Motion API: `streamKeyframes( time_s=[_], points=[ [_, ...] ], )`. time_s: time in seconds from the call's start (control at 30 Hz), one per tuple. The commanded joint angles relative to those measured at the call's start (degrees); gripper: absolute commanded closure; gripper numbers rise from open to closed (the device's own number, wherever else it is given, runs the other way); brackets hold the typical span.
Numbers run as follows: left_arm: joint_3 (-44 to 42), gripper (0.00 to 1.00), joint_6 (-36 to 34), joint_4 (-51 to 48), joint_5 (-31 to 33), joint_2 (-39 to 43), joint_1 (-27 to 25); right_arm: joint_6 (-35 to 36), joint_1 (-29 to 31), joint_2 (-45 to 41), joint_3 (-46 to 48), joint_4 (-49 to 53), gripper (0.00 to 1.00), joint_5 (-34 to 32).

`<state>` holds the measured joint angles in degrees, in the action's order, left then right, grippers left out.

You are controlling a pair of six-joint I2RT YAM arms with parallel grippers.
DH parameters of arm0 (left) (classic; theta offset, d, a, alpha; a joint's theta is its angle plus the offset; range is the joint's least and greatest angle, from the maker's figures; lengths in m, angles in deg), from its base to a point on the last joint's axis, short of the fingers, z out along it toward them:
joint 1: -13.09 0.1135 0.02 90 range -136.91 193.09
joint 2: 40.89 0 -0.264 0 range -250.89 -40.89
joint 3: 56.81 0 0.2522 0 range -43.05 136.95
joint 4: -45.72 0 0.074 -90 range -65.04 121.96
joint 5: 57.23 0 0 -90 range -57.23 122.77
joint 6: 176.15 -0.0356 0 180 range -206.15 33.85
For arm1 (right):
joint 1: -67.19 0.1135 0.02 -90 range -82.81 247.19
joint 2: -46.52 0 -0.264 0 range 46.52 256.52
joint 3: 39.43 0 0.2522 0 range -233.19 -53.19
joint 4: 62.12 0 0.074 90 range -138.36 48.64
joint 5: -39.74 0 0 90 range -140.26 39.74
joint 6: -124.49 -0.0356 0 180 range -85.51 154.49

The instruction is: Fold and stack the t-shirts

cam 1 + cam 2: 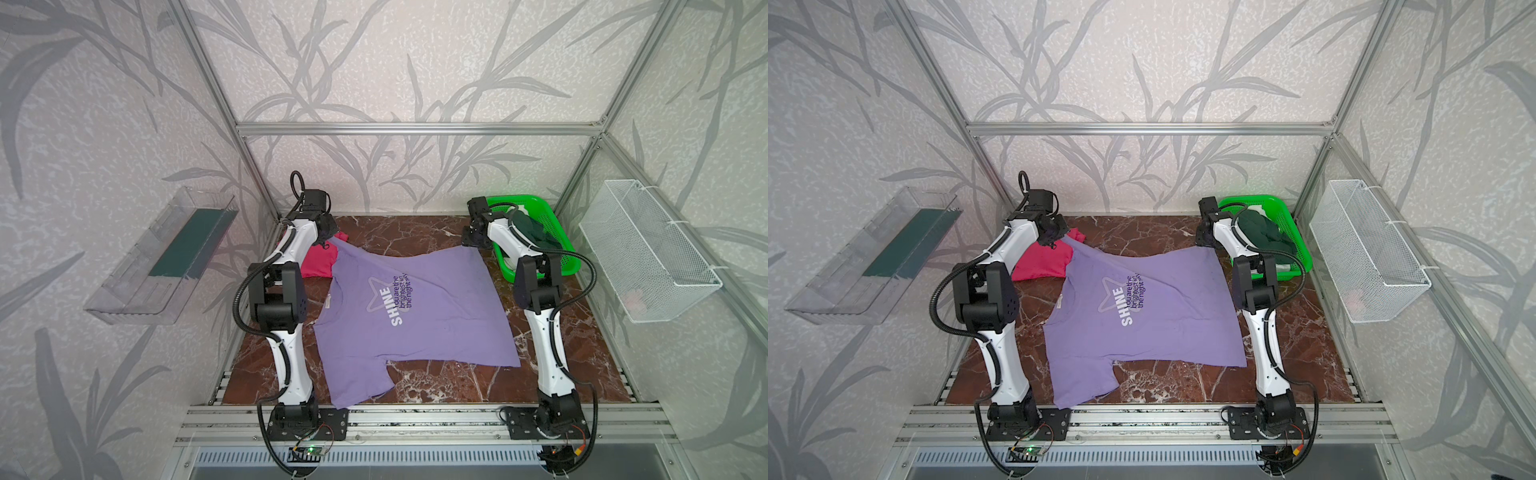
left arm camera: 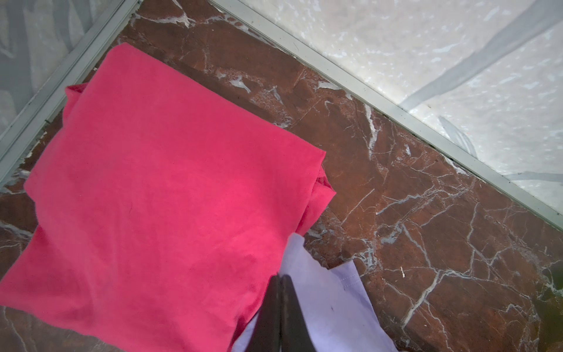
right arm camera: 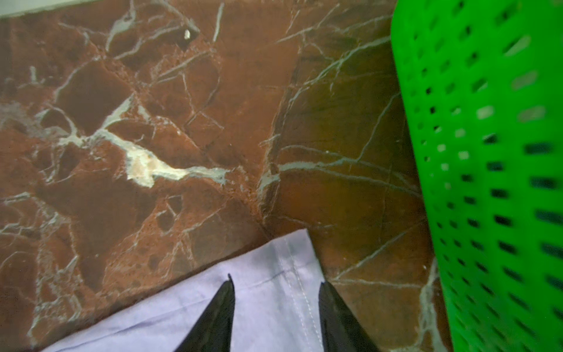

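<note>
Marble surface (image 1: 415, 232): left hand (image 2: 278, 277) pinches purple tee (image 1: 436, 324); right hand (image 3: 275, 280) gapes astride its corner and should close firmly before both lift.

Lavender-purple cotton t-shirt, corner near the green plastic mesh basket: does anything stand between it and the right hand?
Nothing visible does. The right hand is open over the hemmed corner of the lavender-purple cotton t-shirt; the green plastic mesh basket stands beside, apart.
</note>
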<state>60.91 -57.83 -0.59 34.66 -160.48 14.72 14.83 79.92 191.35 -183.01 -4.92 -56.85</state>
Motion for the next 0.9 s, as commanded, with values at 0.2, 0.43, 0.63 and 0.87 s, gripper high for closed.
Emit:
streamKeyframes(
  time_s=[0.2,0.43,0.63,0.87],
  points=[
    [-1.14,1.0,0.67,1.42,0.11,1.47,0.9,-0.66,0.82,9.82,-17.01,14.54,0.55,-4.48],
    [-1.57,1.0,1.36,2.23,-1.89,0.76,0.93,-0.48,0.79,9.49,-14.76,13.8,0.56,-8.49],
    [-1.75,1.0,1.39,2.32,-1.88,1.29,1.01,0.14,0.8,10.28,-15.13,13.7,0.79,-6.31],
    [0.33,1.0,0.13,2.96,-7.9,0.26,1.03,0.32,0.8,8.68,-15.93,12.9,1.0,-3.99]
  ],
)
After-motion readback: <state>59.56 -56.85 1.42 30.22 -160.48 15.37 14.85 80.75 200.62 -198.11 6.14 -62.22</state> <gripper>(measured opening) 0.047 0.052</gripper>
